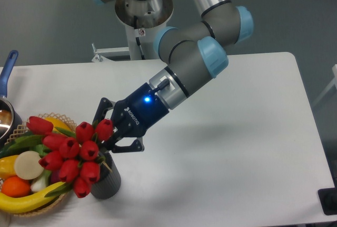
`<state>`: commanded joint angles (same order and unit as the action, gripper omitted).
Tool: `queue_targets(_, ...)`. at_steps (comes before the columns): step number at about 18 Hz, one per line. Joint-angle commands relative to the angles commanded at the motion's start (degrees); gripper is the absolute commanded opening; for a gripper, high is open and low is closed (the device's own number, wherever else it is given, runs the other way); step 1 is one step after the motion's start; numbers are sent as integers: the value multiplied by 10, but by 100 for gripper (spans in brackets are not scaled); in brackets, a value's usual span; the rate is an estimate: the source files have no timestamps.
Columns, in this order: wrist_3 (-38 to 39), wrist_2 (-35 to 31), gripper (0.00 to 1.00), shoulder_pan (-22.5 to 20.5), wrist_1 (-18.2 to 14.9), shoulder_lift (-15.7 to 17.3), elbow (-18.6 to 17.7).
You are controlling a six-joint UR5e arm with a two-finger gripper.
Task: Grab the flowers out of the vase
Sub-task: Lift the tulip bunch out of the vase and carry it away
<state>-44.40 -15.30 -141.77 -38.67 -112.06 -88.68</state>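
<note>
A bunch of red tulip flowers (pixel 73 152) with green stems hangs tilted to the left, its buds spread over the basket's edge. My gripper (pixel 108 141) is shut on the stems just right of the buds. The stem ends still reach down toward the mouth of the vase (pixel 107 180), a short dark ribbed cylinder near the table's front left. The buds cover part of the vase's rim, so I cannot tell whether the stems are still inside it.
A wicker basket (pixel 30 211) of fruit and vegetables sits at the front left, below the flowers' left side. A blue-handled pot (pixel 8 74) is at the left edge. The white table (pixel 237 148) stretches to the right.
</note>
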Motion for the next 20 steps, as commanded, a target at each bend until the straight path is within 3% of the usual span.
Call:
queue_targets(5,51,20,0,-17,0,6,11)
queue_targets(16,47,8,0,-107,-2,2,30)
queue_targets(20,-23,-110,0,-153,-3,0,16)
